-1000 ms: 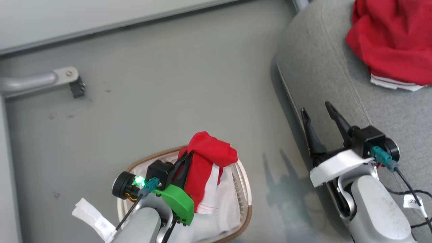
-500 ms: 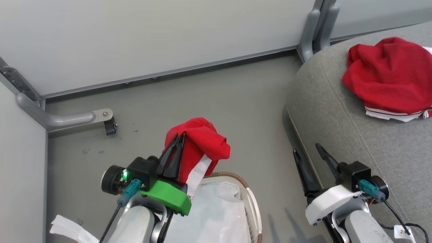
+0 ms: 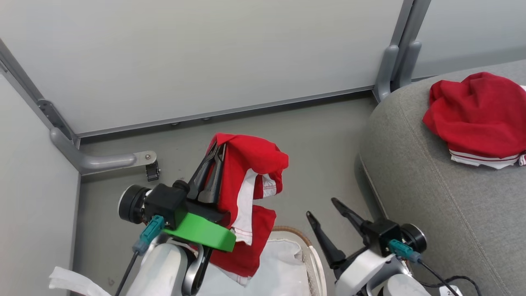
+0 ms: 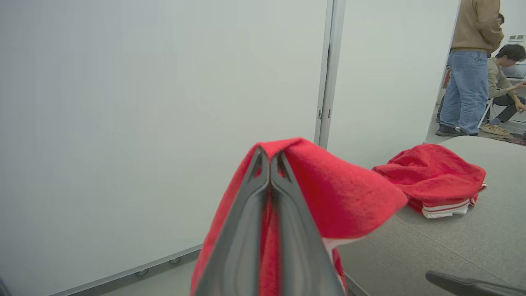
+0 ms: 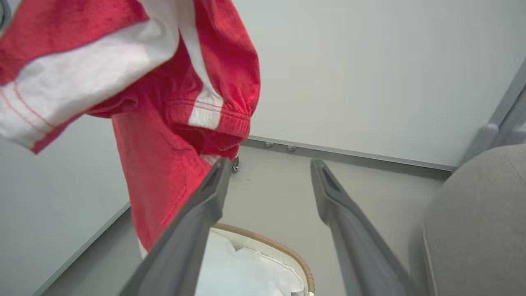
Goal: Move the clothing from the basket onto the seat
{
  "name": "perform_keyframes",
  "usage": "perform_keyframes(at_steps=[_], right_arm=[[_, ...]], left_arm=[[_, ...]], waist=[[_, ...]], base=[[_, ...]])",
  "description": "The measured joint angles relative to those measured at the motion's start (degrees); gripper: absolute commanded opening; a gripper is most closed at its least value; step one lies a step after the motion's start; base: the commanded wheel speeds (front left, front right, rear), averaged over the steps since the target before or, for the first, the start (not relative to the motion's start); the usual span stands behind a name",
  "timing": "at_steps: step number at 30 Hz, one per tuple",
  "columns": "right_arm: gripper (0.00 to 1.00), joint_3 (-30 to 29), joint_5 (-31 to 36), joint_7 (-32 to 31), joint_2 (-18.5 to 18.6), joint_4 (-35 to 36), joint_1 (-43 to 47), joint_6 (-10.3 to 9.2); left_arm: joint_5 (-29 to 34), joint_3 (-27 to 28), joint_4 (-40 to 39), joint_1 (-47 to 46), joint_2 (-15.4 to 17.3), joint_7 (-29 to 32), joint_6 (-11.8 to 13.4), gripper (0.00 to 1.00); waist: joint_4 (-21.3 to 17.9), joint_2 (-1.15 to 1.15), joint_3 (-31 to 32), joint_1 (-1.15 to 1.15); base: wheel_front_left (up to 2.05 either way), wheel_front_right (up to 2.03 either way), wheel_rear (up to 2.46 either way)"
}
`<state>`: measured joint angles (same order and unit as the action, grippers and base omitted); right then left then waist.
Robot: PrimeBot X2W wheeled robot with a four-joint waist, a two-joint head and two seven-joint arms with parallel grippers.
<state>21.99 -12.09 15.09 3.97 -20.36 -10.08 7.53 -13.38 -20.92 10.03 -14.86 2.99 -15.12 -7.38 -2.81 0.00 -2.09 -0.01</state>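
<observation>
- Grey seat (image 3: 431, 193) lies to the right of my held load. One red garment (image 3: 481, 111) already rests on it, well back.
- The basket (image 3: 292, 230) sits low between my arms, white liner (image 3: 283, 263) showing.
- The clothing (image 3: 250, 164) hangs long axis vertical, with its tail over the basket.
- My left gripper (image 3: 218, 149) is pinched tight on its top fold. I reckon the next move is a handover to my right gripper.
- My right gripper (image 3: 321, 206) is spread wide and holds nothing, nearer the seat.
- Left wrist view shows the seat ahead-right. Right wrist view shows the hem by the rim; I cannot tell whether it clears.
</observation>
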Motion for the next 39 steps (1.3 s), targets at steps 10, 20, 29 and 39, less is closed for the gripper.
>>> perform_keyframes(at_steps=[10, 20, 29, 39], right_arm=[[1.00, 9.10, 1.00, 0.00, 2.14, 0.40, -7.72, 0.00], [1.00, 11.90, 3.16, 0.00, 1.36, -4.34, -15.04, 0.00], [0.00, 11.88, -1.67, -0.01, -0.13, -4.46, -15.36, 0.00], [0.00, 6.67, -3.61, -0.01, -0.21, -1.30, -10.20, 0.00]], left_arm=[[-0.41, -3.12, -0.34, 0.62, -0.04, 0.00, 0.00, 0.00], [-1.62, -7.51, -0.16, 0.60, -0.09, 0.00, 0.00, 0.00], [-3.07, -8.69, 0.67, 0.60, -0.11, -0.01, 0.00, 0.00], [-2.88, -6.17, 1.71, 0.64, -0.13, -0.01, 0.00, 1.00]], waist=[[1.98, 0.00, 0.17, 0.00], [4.40, 0.00, 0.01, 0.00], [5.06, 0.00, -0.65, 0.00], [-0.94, 0.00, -1.58, 0.00]], base=[[0.00, 0.00, 0.00], [0.00, 0.00, 0.00], [0.00, 0.00, 0.00], [0.00, 0.00, 0.00]])
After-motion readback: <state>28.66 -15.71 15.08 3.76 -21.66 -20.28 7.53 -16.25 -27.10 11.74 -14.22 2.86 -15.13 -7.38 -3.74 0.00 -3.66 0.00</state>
